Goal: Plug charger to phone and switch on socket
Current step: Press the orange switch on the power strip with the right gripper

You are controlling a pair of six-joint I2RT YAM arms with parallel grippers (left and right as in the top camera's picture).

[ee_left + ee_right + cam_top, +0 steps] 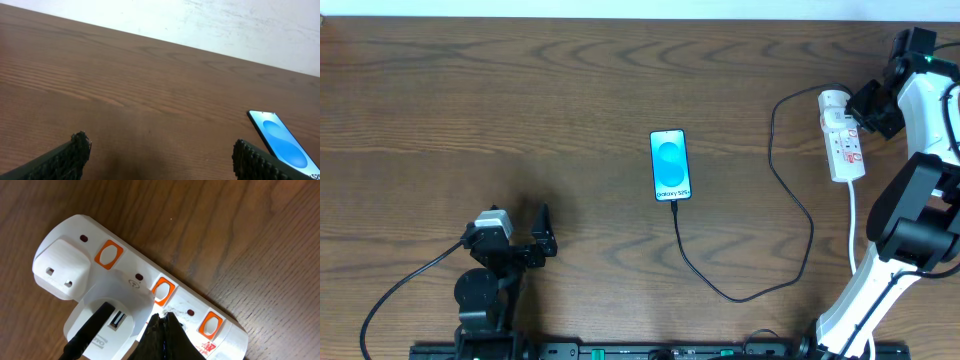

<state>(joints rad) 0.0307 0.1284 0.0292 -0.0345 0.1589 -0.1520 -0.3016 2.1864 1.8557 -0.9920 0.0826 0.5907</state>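
Note:
The phone [670,165] lies face up mid-table, its screen lit blue-turquoise, and shows at the right edge of the left wrist view [280,145]. The charger, a thin black cable [740,296], runs from the phone's near end in a loop to the socket [847,142], a white power strip at the right. There its black end [87,332] sits in a white adapter [107,305]. My right gripper [164,316] is shut, tips hovering above the strip just below the middle orange switch [163,291]. My left gripper [162,152] stands open and empty over bare wood, left of the phone.
A second white plug [62,270] occupies the strip's rounded end. The strip's white cord [853,215] runs toward the front edge beside the right arm's base [920,225]. A black cable [395,295] trails from the left arm.

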